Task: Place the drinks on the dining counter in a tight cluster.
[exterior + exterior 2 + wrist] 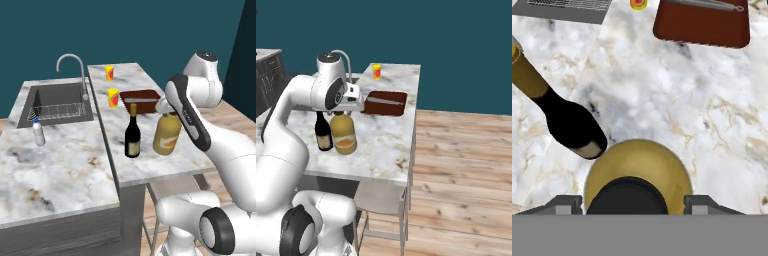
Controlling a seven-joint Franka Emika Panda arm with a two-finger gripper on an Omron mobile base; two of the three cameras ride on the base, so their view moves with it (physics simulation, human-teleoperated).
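Note:
The squat amber bottle (166,135) (344,132) (637,165) stands upright on the dining counter (150,167) (388,142) (687,110). My gripper (167,113) (339,113) (632,202) comes down over its top, one finger on each side of the black cap, open and not touching the cap. The dark wine bottle (132,137) (323,134) (567,122) stands close beside it, a small gap apart. The small water bottle (38,132) stands on the lower worktop next to the sink.
A brown tray (140,100) (385,102) (702,22) lies just behind the bottles. Two yellow cups (113,97) (109,73) stand farther back on the counter. The steel sink (55,105) and its faucet (70,62) lie to the left. A stool (381,197) sits under the counter.

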